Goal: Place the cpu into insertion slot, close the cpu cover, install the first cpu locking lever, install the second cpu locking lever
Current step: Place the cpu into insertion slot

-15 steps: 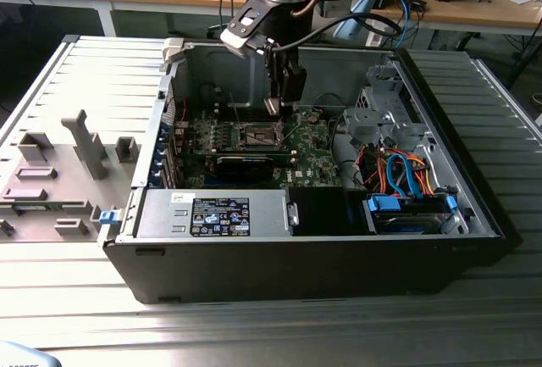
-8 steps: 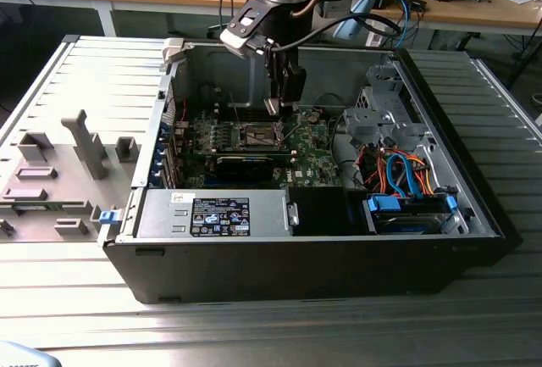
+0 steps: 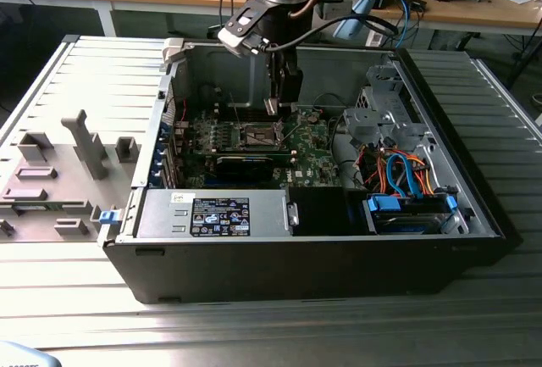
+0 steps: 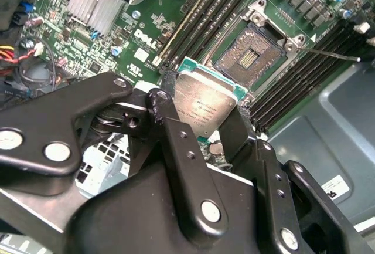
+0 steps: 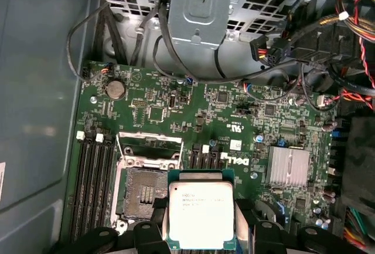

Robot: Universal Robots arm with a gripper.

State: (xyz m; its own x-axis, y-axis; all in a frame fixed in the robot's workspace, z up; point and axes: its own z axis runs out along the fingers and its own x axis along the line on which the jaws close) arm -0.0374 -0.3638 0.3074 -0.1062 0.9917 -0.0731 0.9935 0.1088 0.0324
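Partly hidden cpu [image 4: 206, 104], clasped by gripper [image 4: 202, 119]

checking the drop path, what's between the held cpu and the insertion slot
Nothing: in both wrist views the cpu, clamped in the end effector, hangs near the open insertion slot with a bare gap between.

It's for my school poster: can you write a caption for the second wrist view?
The gripper holds the cpu above the green board, near the empty insertion slot.
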